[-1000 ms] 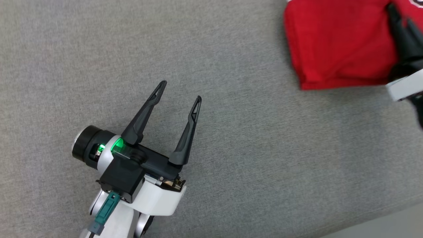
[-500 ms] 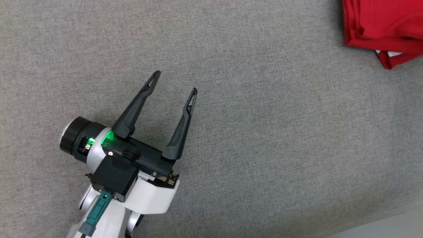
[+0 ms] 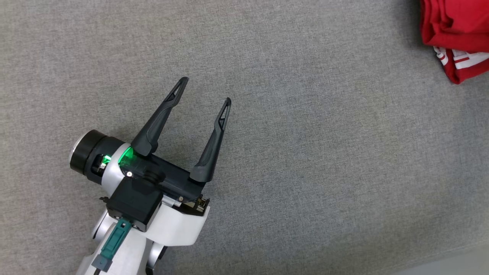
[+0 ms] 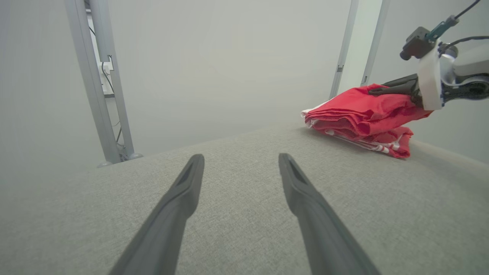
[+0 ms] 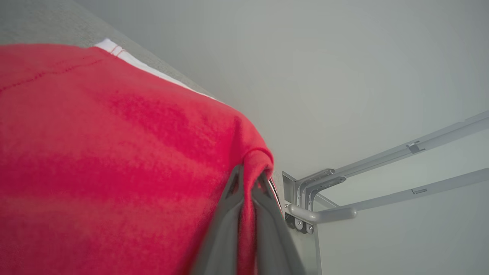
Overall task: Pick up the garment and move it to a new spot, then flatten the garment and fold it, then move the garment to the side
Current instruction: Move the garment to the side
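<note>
While the left gripper [image 3: 206,89] sits low over the grey cloth-covered bench [image 3: 305,172], its jaws spread wide with nothing between them, the right gripper [image 5: 250,173] has its jaws pressed together on a fold of the red garment [image 5: 114,152]; the cloth wraps over the tips of both dark fingers [image 5: 225,221], and a strip of it hangs down between them; in the head view the garment lies in the top right corner, well apart from the left gripper; from the left wrist it shows as a bundle of several folded layers at the far right of the bench; its lower layers rest on the cloth surface, and its top layer rises toward the right arm's dark fingers; white print [image 3: 464,59] shows on the lowest layer, as stripes and parts of letters; too little of it shows to read any word or brand; a white band [image 5: 114,49] with thin red lines edges the garment in the right wrist view; a green light [image 3: 126,156] glows on the left wrist, and a teal plug [image 3: 114,238] sits lower on that arm; grey metal posts [image 4: 99,76] stand behind the bench against a pale wall.
</note>
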Robot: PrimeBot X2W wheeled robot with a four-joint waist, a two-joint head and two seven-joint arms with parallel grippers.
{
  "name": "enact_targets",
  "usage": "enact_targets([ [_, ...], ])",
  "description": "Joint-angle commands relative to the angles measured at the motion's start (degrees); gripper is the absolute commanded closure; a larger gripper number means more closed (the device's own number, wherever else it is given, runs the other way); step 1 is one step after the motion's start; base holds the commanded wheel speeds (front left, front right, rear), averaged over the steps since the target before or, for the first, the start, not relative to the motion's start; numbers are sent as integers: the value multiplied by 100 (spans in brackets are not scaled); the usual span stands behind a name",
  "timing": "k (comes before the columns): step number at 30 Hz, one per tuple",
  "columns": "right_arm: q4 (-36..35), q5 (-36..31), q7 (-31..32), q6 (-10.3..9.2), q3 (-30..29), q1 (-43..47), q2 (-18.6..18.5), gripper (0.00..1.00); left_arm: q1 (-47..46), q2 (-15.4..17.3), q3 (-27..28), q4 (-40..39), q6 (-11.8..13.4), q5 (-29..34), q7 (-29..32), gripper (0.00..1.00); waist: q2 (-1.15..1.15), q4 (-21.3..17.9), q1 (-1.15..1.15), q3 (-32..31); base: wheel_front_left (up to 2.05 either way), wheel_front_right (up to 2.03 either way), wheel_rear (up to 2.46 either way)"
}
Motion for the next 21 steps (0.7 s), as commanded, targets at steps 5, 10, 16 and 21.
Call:
enact_targets([
  [5,390,-718,-107,-6,-421,-90,-35,0,22,-5,-40,68,25,-68,-32,0,0,102,0,-184,0,0,0],
  [10,376,-1436,-171,-5,-1073,-34,177,0,112,-20,-43,162,75,-116,-56,0,0,161,0,-411,0,0,0],
  [16,-454,-1691,-200,-5,-1919,614,1034,0,290,-128,17,438,229,-308,-95,0,0,316,0,-882,0,0,0],
  [21,-1335,-1308,-199,-5,-1850,1472,1670,0,474,-221,102,753,355,-559,-146,0,0,515,0,-1367,0,0,0],
])
